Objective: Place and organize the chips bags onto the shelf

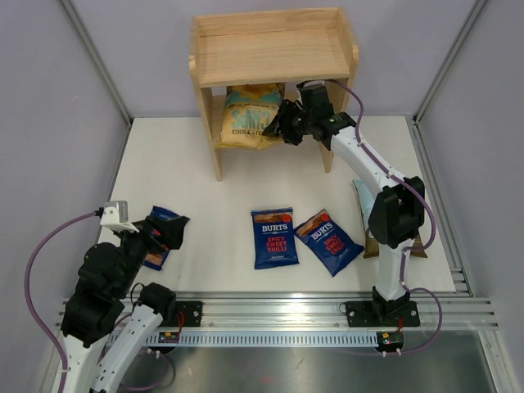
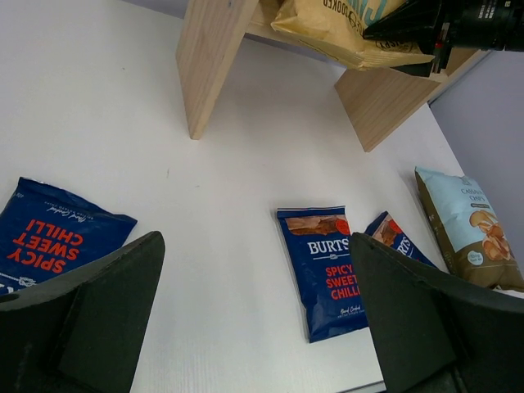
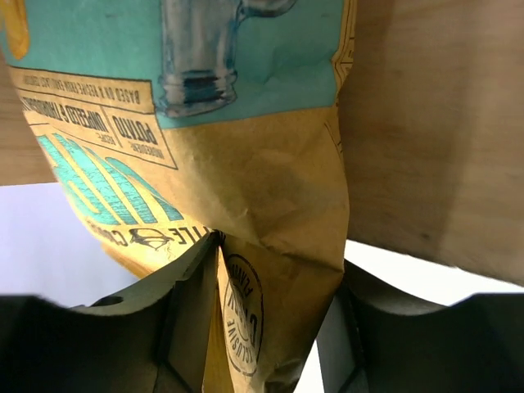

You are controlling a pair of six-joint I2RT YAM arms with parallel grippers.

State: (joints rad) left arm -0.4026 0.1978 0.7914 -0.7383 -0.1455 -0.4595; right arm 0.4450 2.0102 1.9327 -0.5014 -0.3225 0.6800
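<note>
The wooden shelf [image 1: 270, 49] stands at the back of the table. The large tan-and-teal bag [image 1: 248, 115] leans on its lower tier. My right gripper [image 1: 284, 123] is half open at that bag's right edge; in the right wrist view the bag [image 3: 246, 188] is between the fingers [image 3: 155, 319]. My left gripper [image 1: 169, 230] is open and empty, over a dark-blue Burts bag [image 1: 157, 243] at the near left. Two more Burts bags [image 1: 273, 237] [image 1: 329, 241] lie flat in the middle. The pale-blue Cassava bag [image 1: 363, 214] lies at the right, partly hidden by the right arm.
The left wrist view shows the shelf's side panel [image 2: 213, 57], the left Burts bag [image 2: 57, 233], the middle one [image 2: 327, 274] and the Cassava bag [image 2: 458, 225]. The shelf's top tier [image 1: 274, 53] holds nothing. A metal rail [image 1: 278, 315] runs along the near edge.
</note>
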